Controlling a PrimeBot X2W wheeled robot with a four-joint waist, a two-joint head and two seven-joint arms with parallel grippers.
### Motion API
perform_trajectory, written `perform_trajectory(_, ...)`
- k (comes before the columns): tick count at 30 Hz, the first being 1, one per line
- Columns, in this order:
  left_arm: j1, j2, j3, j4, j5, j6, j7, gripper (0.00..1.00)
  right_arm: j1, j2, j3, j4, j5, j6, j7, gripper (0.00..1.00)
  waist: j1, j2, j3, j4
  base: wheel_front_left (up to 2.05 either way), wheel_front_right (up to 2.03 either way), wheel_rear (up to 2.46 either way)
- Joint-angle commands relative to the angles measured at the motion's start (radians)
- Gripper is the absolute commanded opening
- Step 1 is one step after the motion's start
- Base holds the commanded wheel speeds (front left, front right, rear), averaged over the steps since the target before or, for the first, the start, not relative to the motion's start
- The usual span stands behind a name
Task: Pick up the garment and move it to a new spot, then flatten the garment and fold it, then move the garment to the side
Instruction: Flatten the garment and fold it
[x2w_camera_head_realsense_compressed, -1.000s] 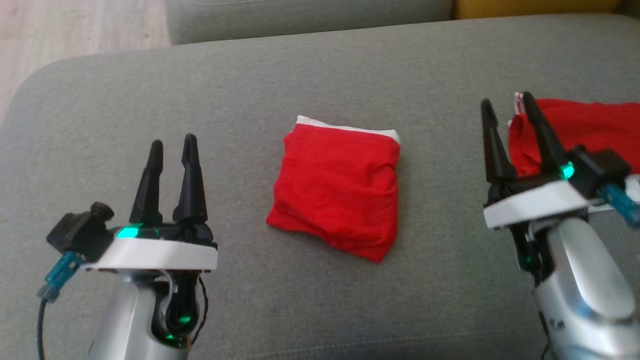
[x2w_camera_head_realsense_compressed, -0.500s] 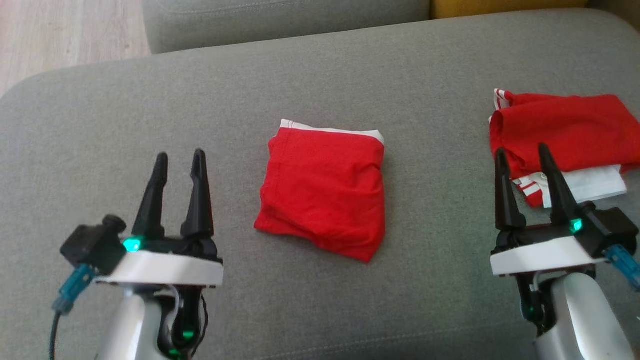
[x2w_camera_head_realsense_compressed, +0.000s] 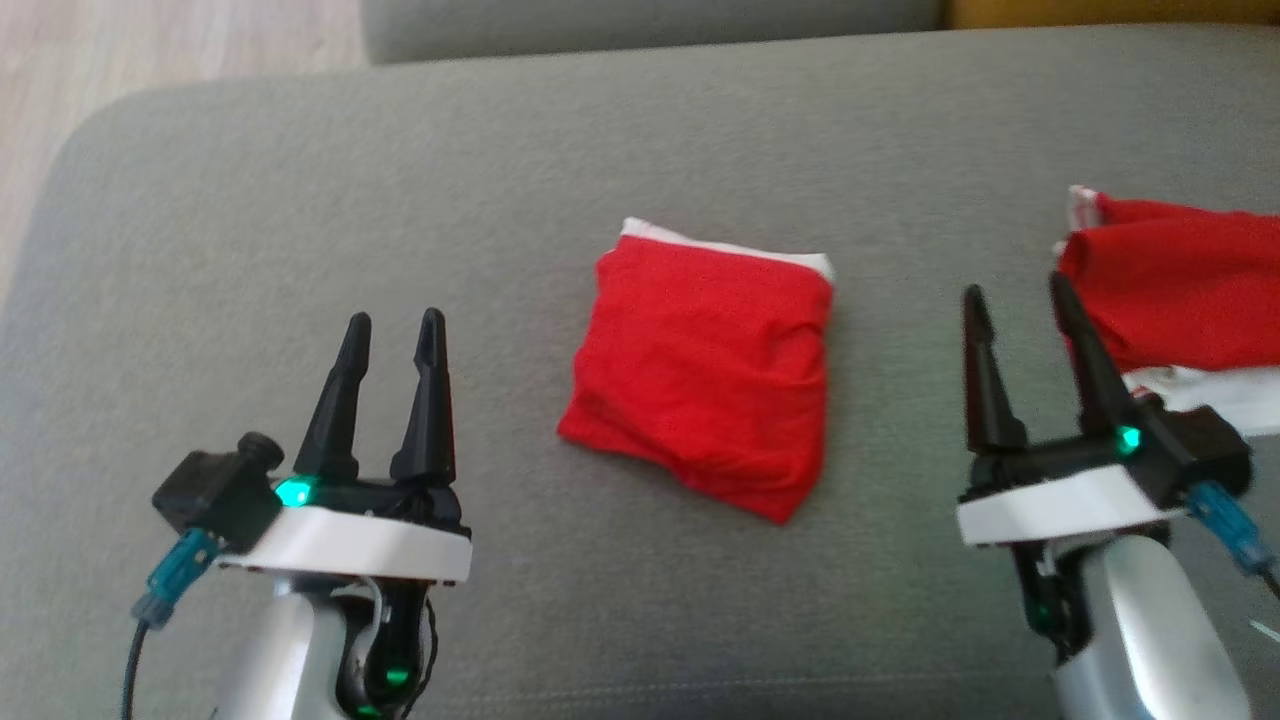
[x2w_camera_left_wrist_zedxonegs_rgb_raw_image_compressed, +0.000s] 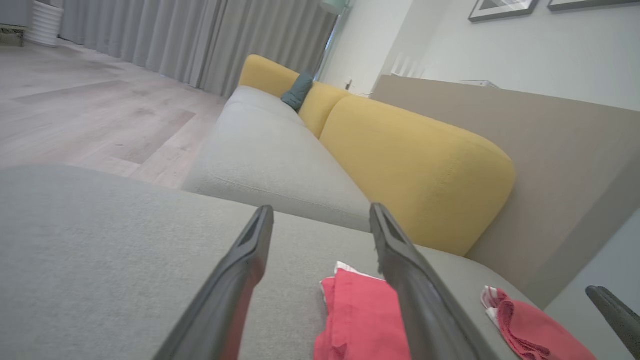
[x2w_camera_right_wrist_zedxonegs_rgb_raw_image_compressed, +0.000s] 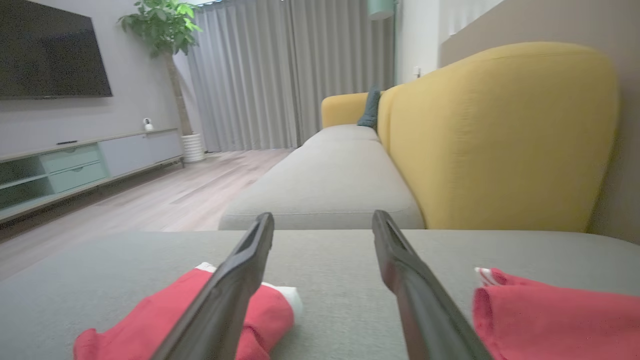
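Going across the grey sofa seat from its left edge: the left hand is hovering over the near-left part of the seat. Its fingers are standing apart with nothing between them, and it's sitting well clear of any cloth.

In the middle of the seat the folded red garment is lying as a tidy little square. A white band is peeking out along its far edge, and nothing is touching it.

Further right, the right hand is hanging near the front edge, fingers also spread and carrying nothing. Just past it, against the seat's right edge, a second red garment is sitting in a looser heap with some white cloth showing under it. One finger of the right hand is overlapping that heap in the head view, but I can't tell if it's actually touching.

My read: the fold is looking finished, so we're sitting at the last step, shifting the folded piece to the side. The next move is probably calling for one hand to come in low at an edge of the stack and pinch through all the layers. Then it needs to lift or slide it without letting the fold open. I'm betting on the right hand if that side heap is the destination, but that's me guessing.
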Motion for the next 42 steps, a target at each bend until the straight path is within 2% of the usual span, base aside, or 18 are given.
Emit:
perform_trajectory(1,-0.053,0.009,0.026,-0.03,-0.005,-0.001,-0.005,1.0,-0.059,0.009,0.036,-0.029,-0.011,-0.001,-0.006,0.62,0.0,0.0,0.034,0.037,0.0,0.0,0.0)
perform_trajectory(2,-0.057,0.009,0.022,-0.028,-0.006,-0.001,-0.005,1.0,-0.07,0.01,0.051,-0.023,-0.01,-0.001,-0.006,0.0,0.0,0.0,0.046,0.053,0.0,0.0,0.0)
perform_trajectory(7,-0.075,0.009,0.009,-0.017,-0.012,0.001,-0.005,1.0,-0.141,0.011,0.119,0.079,-0.023,-0.001,-0.001,0.0,0.0,0.0,0.096,0.125,0.0,0.0,0.0)
perform_trajectory(14,-0.097,0.009,-0.014,-0.005,-0.023,0.001,-0.005,1.0,-0.255,0.014,0.16,0.329,-0.072,-0.001,-0.002,0.0,0.0,0.0,0.141,0.205,0.0,0.0,0.0)
perform_trajectory(18,-0.108,0.009,-0.018,-0.004,-0.026,0.004,-0.005,1.0,-0.295,0.015,0.16,0.44,-0.099,-0.001,-0.005,0.0,0.0,0.0,0.161,0.228,0.0,0.0,0.0)
perform_trajectory(24,-0.119,0.009,-0.017,-0.006,-0.026,0.006,-0.005,1.0,-0.326,0.015,0.159,0.5,-0.103,-0.001,-0.006,0.0,0.0,0.0,0.178,0.232,0.0,0.0,0.0)
perform_trajectory(29,-0.125,0.009,-0.014,0.001,-0.017,0.004,-0.005,1.0,-0.341,0.015,0.169,0.484,-0.075,-0.001,-0.006,0.0,0.0,0.0,0.176,0.213,0.0,0.0,0.0)
perform_trajectory(36,-0.127,0.009,0.008,0.007,-0.01,-0.001,-0.005,1.0,-0.31,0.016,0.171,0.352,-0.019,-0.001,-0.006,0.0,0.0,0.0,0.124,0.157,0.0,0.0,0.0)
perform_trajectory(42,-0.102,0.009,0.033,-0.003,-0.007,-0.003,-0.005,1.0,-0.246,0.016,0.126,0.223,0.011,-0.001,-0.006,0.0,0.0,0.0,0.055,0.096,0.0,0.0,0.0)
